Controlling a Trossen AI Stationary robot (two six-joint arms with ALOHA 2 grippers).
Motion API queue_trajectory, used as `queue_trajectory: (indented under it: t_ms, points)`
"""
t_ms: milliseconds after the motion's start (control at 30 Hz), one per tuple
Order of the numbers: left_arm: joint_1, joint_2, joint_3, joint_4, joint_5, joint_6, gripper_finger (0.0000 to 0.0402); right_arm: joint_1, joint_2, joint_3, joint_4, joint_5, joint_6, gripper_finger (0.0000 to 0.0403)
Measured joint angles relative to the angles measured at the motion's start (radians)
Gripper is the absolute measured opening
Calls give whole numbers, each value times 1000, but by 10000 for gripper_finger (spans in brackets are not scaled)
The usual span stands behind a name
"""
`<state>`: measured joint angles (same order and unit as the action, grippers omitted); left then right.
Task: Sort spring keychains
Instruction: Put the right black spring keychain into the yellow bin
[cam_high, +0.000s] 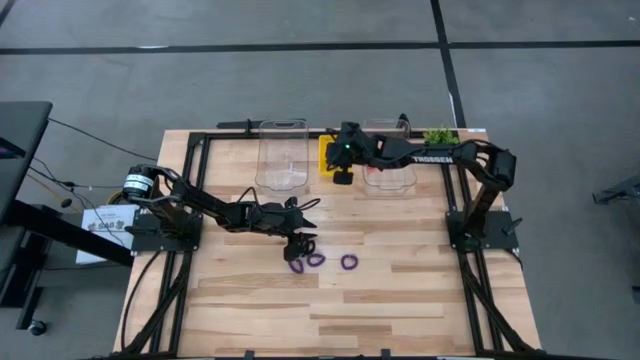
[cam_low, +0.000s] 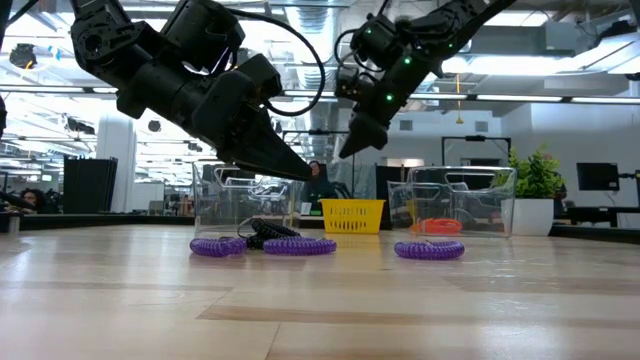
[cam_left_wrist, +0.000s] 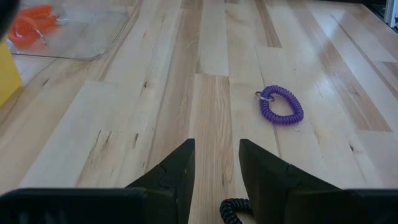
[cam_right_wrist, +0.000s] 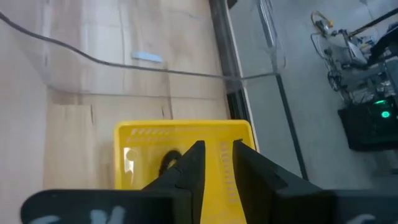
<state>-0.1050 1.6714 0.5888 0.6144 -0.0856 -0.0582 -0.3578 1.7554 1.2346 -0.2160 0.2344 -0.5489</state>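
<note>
Three purple spring keychains (cam_high: 316, 260) lie flat on the wooden table near its middle, and one (cam_left_wrist: 281, 104) shows ahead of my left gripper. A black keychain (cam_low: 268, 231) lies on the table between two of them, just below my left gripper (cam_left_wrist: 216, 144). That gripper hovers open above the table and touches nothing. My right gripper (cam_right_wrist: 217, 146) hangs open over the yellow tray (cam_right_wrist: 143, 140), which has a dark coil (cam_right_wrist: 169, 163) lying inside. Orange keychains (cam_left_wrist: 30, 22) lie in the right clear bin (cam_high: 390, 160).
A second clear bin (cam_high: 283, 155) stands left of the yellow tray (cam_high: 326, 155) along the table's far edge. A small green plant (cam_high: 438, 135) stands at the far right. Bare wood lies between the keychains and the near edge.
</note>
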Motion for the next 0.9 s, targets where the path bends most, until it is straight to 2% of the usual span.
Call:
queue_trajectory:
  t_ms: [200, 400, 567, 733, 900]
  points:
    - [0, 0, 0, 0, 0, 0, 122, 28, -5, 0, 37, 12, 53, 74]
    - [0, 0, 0, 0, 0, -2, 122, 119, -67, 0, 21, 135, 53, 75]
    - [0, 0, -11, 0, 32, -3, 122, 230, -147, 0, -115, 174, 71, 75]
    - [0, 0, -47, -1, 47, -3, 122, 338, -194, 0, -305, 173, 222, 75]
    - [-1, 0, -68, -5, 183, -2, 122, 425, -188, -12, -474, 158, 417, 75]
